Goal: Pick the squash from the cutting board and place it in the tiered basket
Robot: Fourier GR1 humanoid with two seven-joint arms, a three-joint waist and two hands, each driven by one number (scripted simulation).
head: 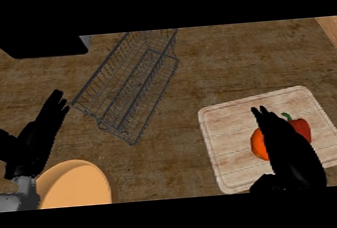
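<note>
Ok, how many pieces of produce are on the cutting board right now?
2 on the cutting board: an orange squash and a red pepper beside it, both partly hidden by the right hand. Anything smaller under that hand wouldn't show.

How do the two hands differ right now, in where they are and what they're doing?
The right hand is over the cutting board, fingers stretched across the orange and red vegetable and hiding part of it; the left hand is over bare counter, beside the orange plate, with nothing under it. The right hand tilts up and to the left, while the left tilts toward the wire basket. Both are black and open.
</note>
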